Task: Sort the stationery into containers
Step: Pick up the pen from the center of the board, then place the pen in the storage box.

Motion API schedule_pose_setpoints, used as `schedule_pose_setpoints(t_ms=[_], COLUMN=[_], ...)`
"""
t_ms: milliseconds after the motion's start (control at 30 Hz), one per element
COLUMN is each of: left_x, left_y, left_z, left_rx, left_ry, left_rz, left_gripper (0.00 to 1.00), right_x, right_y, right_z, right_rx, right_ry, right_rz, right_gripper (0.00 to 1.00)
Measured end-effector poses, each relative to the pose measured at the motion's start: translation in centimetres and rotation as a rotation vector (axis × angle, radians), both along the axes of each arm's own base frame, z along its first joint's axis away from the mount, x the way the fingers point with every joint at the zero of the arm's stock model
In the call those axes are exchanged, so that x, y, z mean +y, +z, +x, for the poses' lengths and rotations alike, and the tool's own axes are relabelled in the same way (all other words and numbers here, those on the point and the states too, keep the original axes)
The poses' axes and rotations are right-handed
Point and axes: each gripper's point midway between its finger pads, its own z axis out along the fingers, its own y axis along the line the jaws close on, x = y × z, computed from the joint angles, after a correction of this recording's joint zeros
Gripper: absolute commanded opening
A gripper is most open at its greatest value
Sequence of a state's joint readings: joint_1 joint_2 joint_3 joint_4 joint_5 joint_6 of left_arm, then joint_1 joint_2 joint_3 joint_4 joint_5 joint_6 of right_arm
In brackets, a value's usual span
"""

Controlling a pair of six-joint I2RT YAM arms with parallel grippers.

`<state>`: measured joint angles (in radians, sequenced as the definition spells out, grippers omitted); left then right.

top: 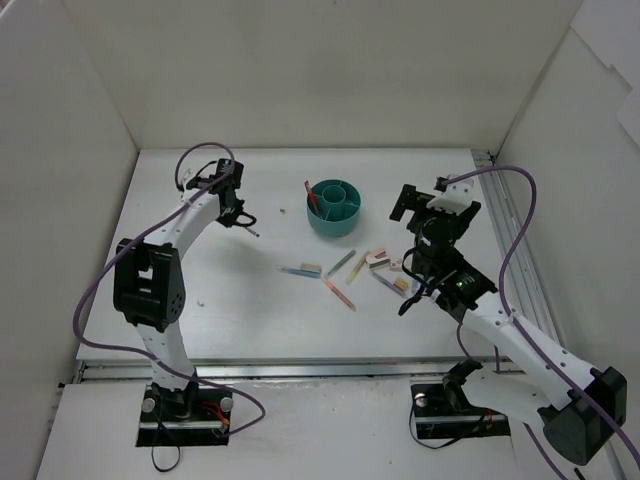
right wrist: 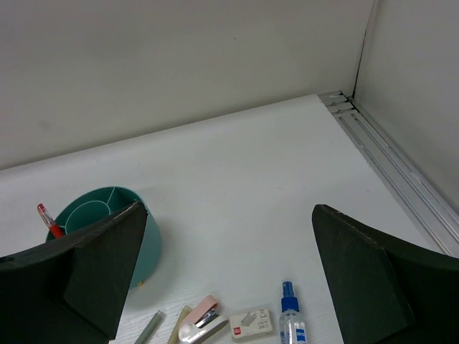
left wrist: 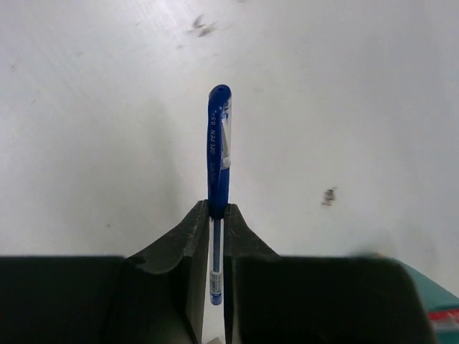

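The white tabletop point(top: 250, 330) carries everything, and the round teal organiser point(top: 330, 226) stands toward its far edge, about midway across, within reach of both arms. One red pen point(top: 312, 196) leans in a compartment on its left side, so the sorting looks barely begun. The left hand point(left wrist: 216, 211) hangs over the far-left part of the tabletop, just left of the organiser, its fingers clamped on a blue pen point(left wrist: 219, 150). It grips the thin barrel low down, so the capped end sticks straight out ahead. I judge this hold is meant to let the pen be swung over the rim and dropped in end first. The right hand point(right wrist: 228, 209) hovers with its fingers spread wide and nothing between them. It is high up to the right of the organiser, pointing level toward the far wall, not lined up on the loose pile in the middle-right of the tabletop, between the organiser and the near edge. There the loose pens point(top: 340, 290) lie flat and splayed at different angles, some touching. A labelled eraser point(right wrist: 251, 322) lies just beside the little clear bottle point(right wrist: 290, 319) with its blue cap, which sits nearest the open hand and seems the likeliest next grab
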<state>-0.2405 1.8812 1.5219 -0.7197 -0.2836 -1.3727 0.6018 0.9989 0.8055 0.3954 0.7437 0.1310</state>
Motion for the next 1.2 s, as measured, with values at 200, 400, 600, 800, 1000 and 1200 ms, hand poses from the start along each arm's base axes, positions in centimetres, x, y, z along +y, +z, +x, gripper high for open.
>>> schedule_pose_setpoints(t_ms=[200,400,600,800,1000,1200], left_x=[-4.0,-13.0,-20.1,-20.9,-21.9,-22.4], left_y=[7.7,13.3,15.9,13.7,9.4,6.5], left_z=[4.4,6.6,7.9,10.1,10.2,8.7], left_rx=[-0.326,-0.608,-0.801,-0.836,-0.831,-0.83], left_ry=[-0.424,-0.854,-1.075,-1.115,-1.181,-1.211], left_rz=[0.124,0.345,0.444,0.465,0.431,0.404], left_gripper=[0.0,0.0,0.0,0.0,0.0,0.17], right_x=[-0.3,-0.2,-0.4,-0.8,-1.1,-1.5], right_y=[-0.4,-1.2,-1.3,-1.0,-1.4,-1.5], right_z=[-0.1,-0.1,-0.4,-0.7,-1.0,-1.2], right_rx=[0.004,0.02,0.021,0.013,0.021,0.025], right_ry=[-0.006,0.009,0.014,0.01,0.003,0.0], right_rz=[-0.004,-0.023,-0.038,-0.043,-0.055,-0.06], right_gripper=[0.98,0.98,0.98,0.98,0.98,0.98])
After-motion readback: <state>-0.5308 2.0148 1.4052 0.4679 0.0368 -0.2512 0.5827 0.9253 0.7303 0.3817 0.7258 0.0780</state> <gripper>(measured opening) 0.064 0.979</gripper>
